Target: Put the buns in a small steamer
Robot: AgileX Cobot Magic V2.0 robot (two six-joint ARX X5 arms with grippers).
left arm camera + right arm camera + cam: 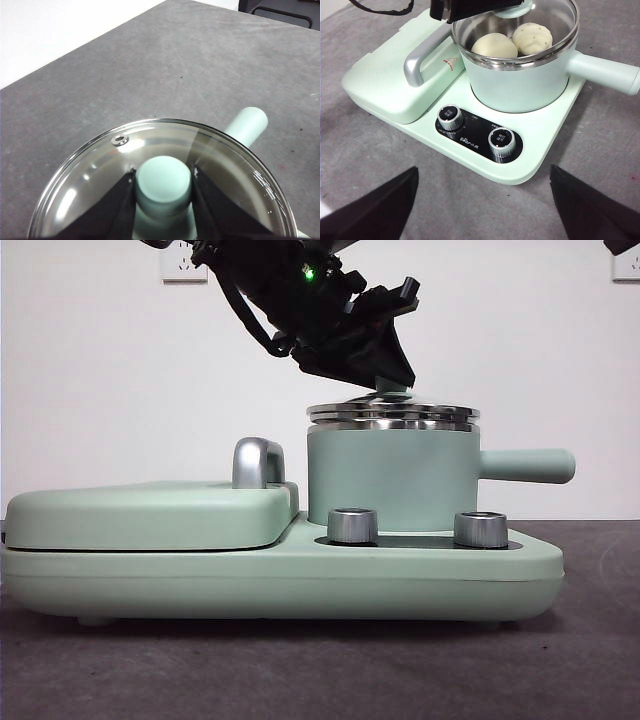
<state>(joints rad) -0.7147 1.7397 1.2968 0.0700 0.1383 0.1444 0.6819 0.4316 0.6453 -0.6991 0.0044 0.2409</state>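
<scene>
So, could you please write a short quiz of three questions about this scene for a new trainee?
1. True or false: both buns are already inside the small steamer.
2. What does the left gripper grip? A) the side handle B) the lid's green knob C) a dial
3. Complete: the right gripper hovers with jaws ____, holding nothing.

Key: 1 true; 2 B, the knob of the glass lid; 3 open.
</scene>
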